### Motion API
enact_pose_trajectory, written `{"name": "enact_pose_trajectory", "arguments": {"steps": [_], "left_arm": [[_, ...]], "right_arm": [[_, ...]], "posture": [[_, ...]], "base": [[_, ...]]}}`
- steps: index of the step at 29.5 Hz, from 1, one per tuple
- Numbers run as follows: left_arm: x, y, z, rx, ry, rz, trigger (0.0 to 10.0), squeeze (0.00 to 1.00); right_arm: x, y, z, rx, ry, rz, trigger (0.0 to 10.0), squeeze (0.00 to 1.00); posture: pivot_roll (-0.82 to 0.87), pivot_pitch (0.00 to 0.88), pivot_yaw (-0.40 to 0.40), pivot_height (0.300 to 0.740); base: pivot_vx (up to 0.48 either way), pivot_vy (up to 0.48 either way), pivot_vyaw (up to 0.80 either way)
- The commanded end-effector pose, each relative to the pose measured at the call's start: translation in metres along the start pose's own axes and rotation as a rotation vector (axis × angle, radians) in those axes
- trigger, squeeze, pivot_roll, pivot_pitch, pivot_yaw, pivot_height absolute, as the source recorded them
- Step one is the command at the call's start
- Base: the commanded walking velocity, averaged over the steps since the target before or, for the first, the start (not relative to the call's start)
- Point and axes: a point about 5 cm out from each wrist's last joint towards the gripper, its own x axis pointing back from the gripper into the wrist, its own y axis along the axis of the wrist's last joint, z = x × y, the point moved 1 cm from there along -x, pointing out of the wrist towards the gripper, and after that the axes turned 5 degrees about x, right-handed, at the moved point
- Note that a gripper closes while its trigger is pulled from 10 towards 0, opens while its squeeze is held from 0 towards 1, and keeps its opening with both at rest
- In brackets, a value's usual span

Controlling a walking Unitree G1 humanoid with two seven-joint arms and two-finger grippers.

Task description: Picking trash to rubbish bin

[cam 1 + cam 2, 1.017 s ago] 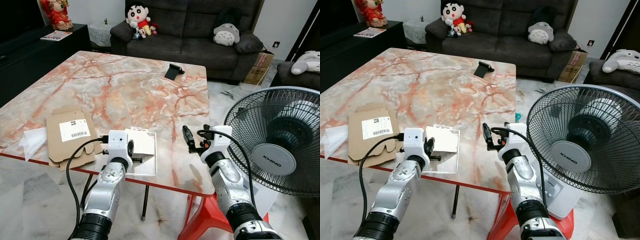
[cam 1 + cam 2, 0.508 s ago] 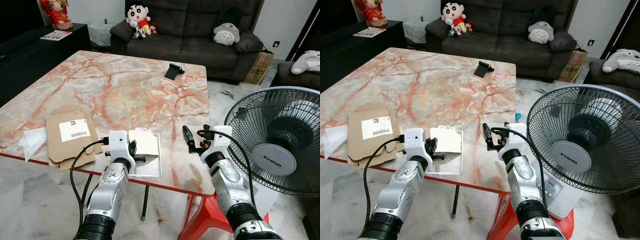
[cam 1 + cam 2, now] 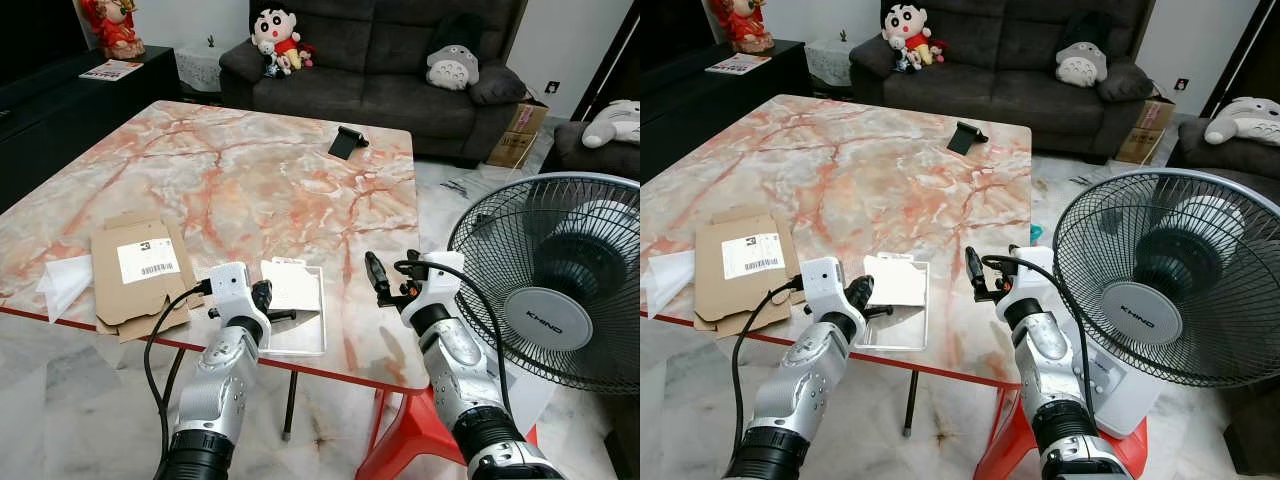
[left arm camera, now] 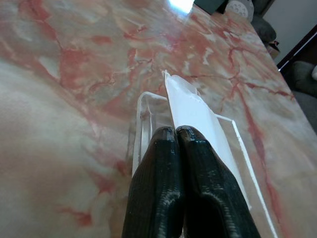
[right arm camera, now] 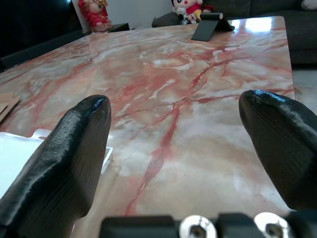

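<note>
Down at the table's (image 3: 250, 170) near edge, around 6 o'clock, your left gripper (image 4: 190, 148) had its fingers pressed together, seemingly pinching the edge of the white card in the clear plastic tray (image 3: 296, 322). Your right gripper (image 3: 384, 282), at the tray's 3 o'clock, hovered spread wide, holding nothing. Looked like the grab step; next you'd need a clean lift, then find the bin.

dark sofa (image 3: 400, 60), standing fan (image 3: 550, 290), soft toys (image 3: 272, 35) beyond marble table (image 3: 230, 170)
</note>
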Motion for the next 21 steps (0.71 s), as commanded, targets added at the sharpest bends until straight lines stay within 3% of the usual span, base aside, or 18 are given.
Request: {"name": "enact_pose_trajectory", "arguments": {"steps": [1,3,4,6,7,8,9,10,18,20,21], "left_arm": [[-0.001,0.005,-0.005,-0.001,-0.021,-0.021,0.0,0.00],[-0.001,0.010,-0.008,-0.007,-0.038,-0.054,0.0,0.00],[0.002,0.028,-0.021,-0.041,-0.104,-0.169,0.0,0.00],[0.003,0.036,-0.027,-0.055,-0.136,-0.219,0.0,0.00],[0.005,0.043,-0.032,-0.082,-0.146,-0.260,0.6,0.00],[0.006,0.049,-0.036,-0.114,-0.149,-0.303,2.1,0.00],[0.007,0.055,-0.040,-0.133,-0.155,-0.336,4.9,0.00],[0.007,0.060,-0.042,-0.154,-0.153,-0.370,10.0,0.00],[0.009,0.077,-0.043,-0.286,-0.109,-0.479,10.0,0.00],[0.009,0.077,-0.038,-0.344,-0.073,-0.490,10.0,0.00],[0.009,0.075,-0.034,-0.442,-0.053,-0.501,10.0,0.00]], "right_arm": [[0.000,0.003,-0.003,0.004,-0.006,-0.006,10.0,0.00],[0.000,0.003,-0.003,0.005,-0.005,-0.007,10.0,0.00],[-0.002,0.006,-0.002,0.005,-0.006,-0.019,10.0,0.00],[-0.002,0.008,-0.002,0.004,-0.006,-0.026,10.0,0.00],[-0.004,0.013,-0.001,0.009,-0.007,-0.041,10.0,0.00],[-0.007,0.018,0.000,0.012,-0.011,-0.060,10.0,0.00],[-0.009,0.024,0.001,0.014,-0.014,-0.078,10.0,0.00],[-0.012,0.030,0.003,0.022,-0.017,-0.098,10.0,0.00],[-0.026,0.075,0.005,0.041,-0.056,-0.228,10.0,0.00],[-0.026,0.081,0.005,0.064,-0.065,-0.247,10.0,0.00],[-0.025,0.085,0.005,0.083,-0.070,-0.267,10.0,0.00]], "posture": [[-0.02,0.068,-0.070,0.740],[-0.03,0.066,-0.070,0.740],[-0.02,0.066,-0.071,0.740],[-0.02,0.066,-0.071,0.740],[-0.03,0.063,-0.072,0.740],[-0.02,0.063,-0.072,0.740],[-0.03,0.061,-0.073,0.740],[-0.03,0.061,-0.072,0.740],[-0.03,0.057,-0.071,0.740],[-0.03,0.056,-0.071,0.740],[-0.03,0.055,-0.071,0.740]], "base": [[0.000,0.000,0.00],[0.000,0.000,0.00],[0.000,0.000,0.00],[0.000,0.000,0.00],[0.000,0.000,0.00],[0.000,0.000,0.00],[0.000,0.000,0.00],[0.000,0.000,0.00],[0.000,0.000,0.00],[0.000,0.000,0.00],[0.000,0.000,0.00]]}}
